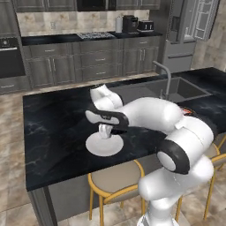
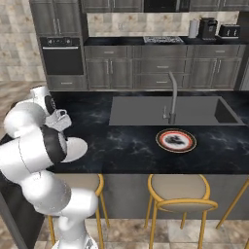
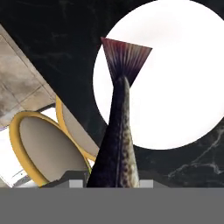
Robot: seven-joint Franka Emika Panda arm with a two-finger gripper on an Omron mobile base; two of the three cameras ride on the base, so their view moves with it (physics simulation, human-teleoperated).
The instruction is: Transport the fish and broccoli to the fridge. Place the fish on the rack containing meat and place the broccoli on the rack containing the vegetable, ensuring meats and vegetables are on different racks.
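Note:
A dark speckled fish [image 3: 116, 144] with a reddish tail fin hangs tail-first from my gripper [image 3: 111, 181], which is shut on its body. Below the tail lies a round white plate [image 3: 175, 78] on the black marble island counter. From the left base camera, the gripper [image 1: 104, 131] hovers just above that plate [image 1: 104, 145] near the counter's front edge. From the right, the hand [image 2: 59, 119] stands over the plate [image 2: 75, 148]. The fridge [image 1: 185, 31] stands at the far right back with a door open. The broccoli is out of view.
A sink [image 2: 170, 109] with a tall faucet [image 2: 171, 97] is set into the island. An orange-rimmed plate [image 2: 176, 140] with something dark on it lies in front of the sink. Yellow-framed stools [image 2: 177, 192] stand along the island's near side. Cabinets and a stove line the back wall.

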